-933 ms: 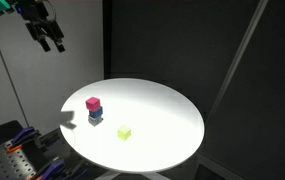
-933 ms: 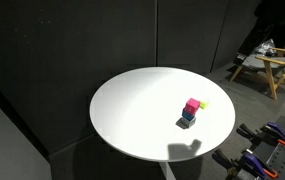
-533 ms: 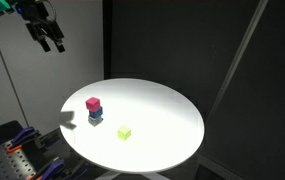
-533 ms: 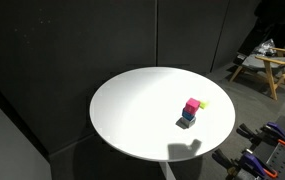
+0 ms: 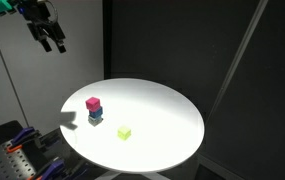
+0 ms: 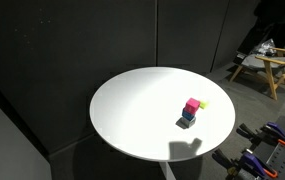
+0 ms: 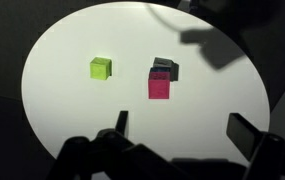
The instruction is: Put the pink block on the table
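One pink block [image 5: 93, 103] atop blue cube [image 5: 96, 117], round white table [image 5: 157, 110]

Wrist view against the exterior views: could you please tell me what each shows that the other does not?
Only the wrist view: the gripper close up, open, looking down on the cubes. Only an exterior view: the wooden chair and the pink block stacked on the blue cube. Shared: the white table, all four cubes, the yellow-green cube standing apart.

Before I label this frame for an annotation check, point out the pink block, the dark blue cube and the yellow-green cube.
pink block [image 5: 93, 103]: in an exterior view, front face.
dark blue cube [image 5: 96, 117]: in an exterior view, visible side.
yellow-green cube [image 7: 101, 68]: wrist view, top face.
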Controlling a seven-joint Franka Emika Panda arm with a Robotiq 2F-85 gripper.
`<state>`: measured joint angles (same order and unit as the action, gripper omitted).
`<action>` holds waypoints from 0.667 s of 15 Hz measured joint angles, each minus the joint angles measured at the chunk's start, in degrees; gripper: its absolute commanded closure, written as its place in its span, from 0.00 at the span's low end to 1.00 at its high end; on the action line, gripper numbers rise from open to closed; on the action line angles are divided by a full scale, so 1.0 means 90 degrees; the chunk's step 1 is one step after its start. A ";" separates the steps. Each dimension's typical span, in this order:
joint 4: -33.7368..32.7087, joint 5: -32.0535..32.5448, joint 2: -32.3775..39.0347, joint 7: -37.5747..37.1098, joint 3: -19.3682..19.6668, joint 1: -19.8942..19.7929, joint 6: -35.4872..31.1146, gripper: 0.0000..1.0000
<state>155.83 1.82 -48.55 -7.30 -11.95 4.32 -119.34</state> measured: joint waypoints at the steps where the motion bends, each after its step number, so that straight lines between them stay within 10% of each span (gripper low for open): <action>1: -0.0016 -0.0004 0.0036 0.0000 0.0049 0.0000 0.0000 0.00; 10: -0.0687 -0.0314 0.1071 0.0135 0.0575 0.0011 -0.0019 0.00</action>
<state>149.65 -1.01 -38.91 -6.08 -6.78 4.41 -119.52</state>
